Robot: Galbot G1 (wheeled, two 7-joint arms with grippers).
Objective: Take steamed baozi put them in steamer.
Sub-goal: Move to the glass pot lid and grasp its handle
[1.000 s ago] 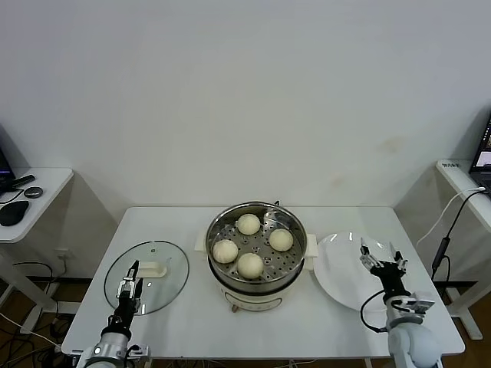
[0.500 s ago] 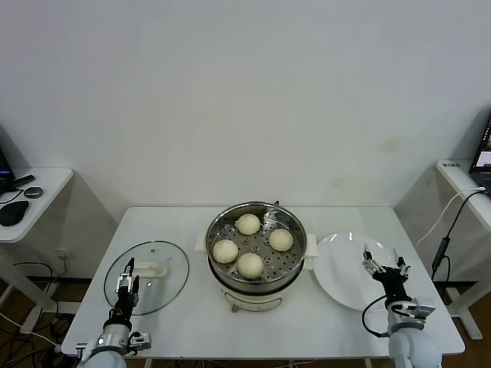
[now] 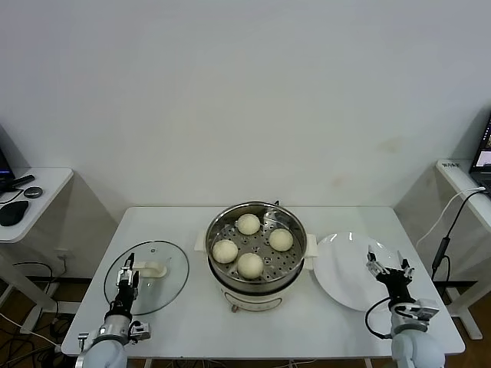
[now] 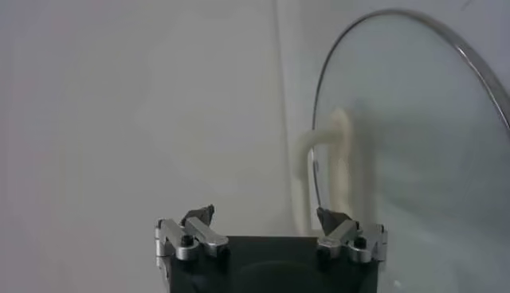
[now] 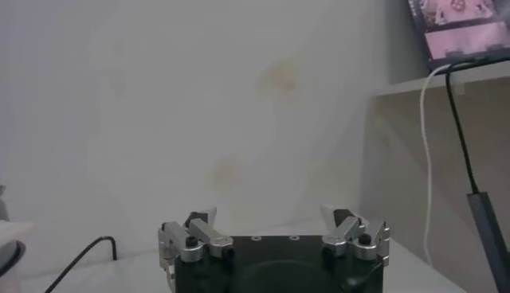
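**Four baozi in the steamer, both tools low at the desk's front corners**

At about 8 o'clock on the white desk (image 3: pixel 192 322), the left tool (image 3: pixel 126 277) sits low over the near edge of the round glass lid (image 3: pixel 157 280) — its fingers (image 4: pixel 198 215) stand spread with nothing between them, and the left wrist view shows the lid's white handle (image 4: pixel 331 155) just beyond them.

At the desk's centre stands the steamer (image 3: pixel 256 253), shiny steel on a white base with white side handles. All four steamed baozi (image 3: pixel 249 264) rest on its perforated tray, apart from one another: one at 12 o'clock, one at 3, one at 6, one at 9.

Just beside the steamer, at 3 o'clock from it, lies the flat white plate (image 3: pixel 341 272). The right tool (image 3: pixel 389 264) hangs over the plate's outer rim at about 4 o'clock on the desk — its fingers (image 5: pixel 201 219) are also spread and hold nothing.
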